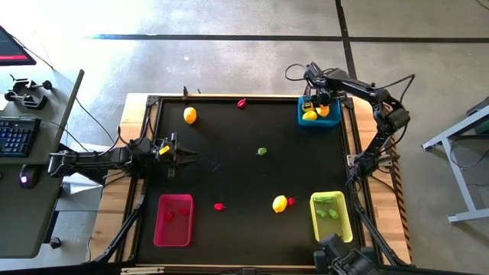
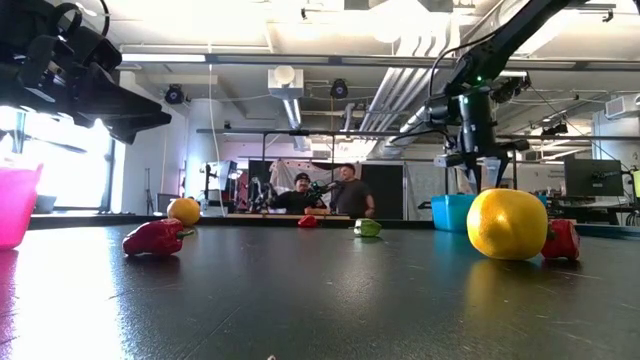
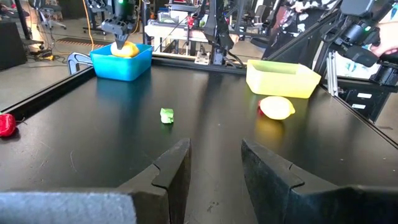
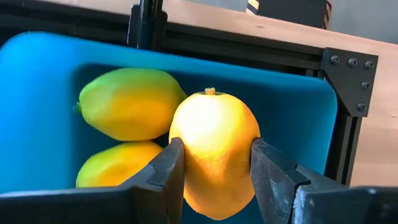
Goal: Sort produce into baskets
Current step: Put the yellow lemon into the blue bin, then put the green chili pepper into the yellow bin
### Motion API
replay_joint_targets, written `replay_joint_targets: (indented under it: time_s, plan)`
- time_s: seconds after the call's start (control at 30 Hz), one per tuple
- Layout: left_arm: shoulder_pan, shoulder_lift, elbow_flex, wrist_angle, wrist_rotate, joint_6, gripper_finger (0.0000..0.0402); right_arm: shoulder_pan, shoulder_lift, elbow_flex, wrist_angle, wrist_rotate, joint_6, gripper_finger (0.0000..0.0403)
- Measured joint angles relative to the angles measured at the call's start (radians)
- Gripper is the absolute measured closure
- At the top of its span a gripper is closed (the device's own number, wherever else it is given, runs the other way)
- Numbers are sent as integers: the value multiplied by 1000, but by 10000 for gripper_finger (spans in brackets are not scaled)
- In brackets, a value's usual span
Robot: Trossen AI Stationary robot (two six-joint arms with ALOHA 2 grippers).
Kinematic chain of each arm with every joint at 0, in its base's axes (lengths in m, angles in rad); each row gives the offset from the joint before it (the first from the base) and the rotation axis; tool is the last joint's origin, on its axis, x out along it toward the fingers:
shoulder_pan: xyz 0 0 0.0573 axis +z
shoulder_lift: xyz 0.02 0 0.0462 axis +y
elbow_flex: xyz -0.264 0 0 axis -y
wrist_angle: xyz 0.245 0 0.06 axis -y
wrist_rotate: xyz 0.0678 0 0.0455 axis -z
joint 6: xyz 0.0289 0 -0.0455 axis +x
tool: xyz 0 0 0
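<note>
While my overhead camera covers the whole desk (image 1: 229, 160), it cuts off the near edge, and a black camera mount crowds the bottom right corner beside the green basket (image 1: 331, 217). From above I can make out green bits inside that basket but cannot count them. The pink basket (image 1: 173, 220) sits at the near left with two red bits in it; in the low view only its corner shows. The blue basket (image 1: 318, 113) is at the far right corner, and my right gripper (image 4: 214, 165) hangs over it, hiding most of what is inside from above.

My right wrist camera shows it better: the fingers (image 4: 163, 171) are clamped on a lemon (image 4: 214, 152), one on each side of its middle, held over the blue basket with two more lemons (image 4: 127, 102) lying in it behind. The lower part of one is cut off by a finger.

My left gripper (image 3: 214, 168) waits at the desk's left edge, fingers apart around nothing.

Loose on the desk I see a lemon at far left (image 1: 189, 115), another near the green basket (image 1: 280, 204) with a red bit (image 1: 291, 202) touching it, a green bit (image 1: 262, 151) mid-desk, a red bit (image 1: 219, 206) beside the pink basket, and one (image 1: 241, 103) at the far edge.
</note>
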Motion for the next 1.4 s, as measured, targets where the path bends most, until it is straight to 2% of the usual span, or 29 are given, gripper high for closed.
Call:
replay_joint_targets:
  time_s: [0.5,0.6,0.87,1.0,1.1,1.3,1.4]
  plan:
    - [0,0,0,0,0,0,275,-32,115,3,28,2,11,260]
    - [0,0,0,0,0,0,275,-32,115,6,22,1,7,240]
    - [0,0,0,0,0,0,275,-2,55,102,-157,83,-36,140]
    - [0,0,0,0,0,0,275,51,11,158,-172,90,-106,123]
    - [0,0,0,0,0,0,275,125,-16,183,-174,82,-178,132]
    - [0,0,0,0,0,0,275,349,-42,173,-131,-70,-322,194]
    - [0,0,0,0,0,0,275,464,-42,142,-51,-144,-352,218]
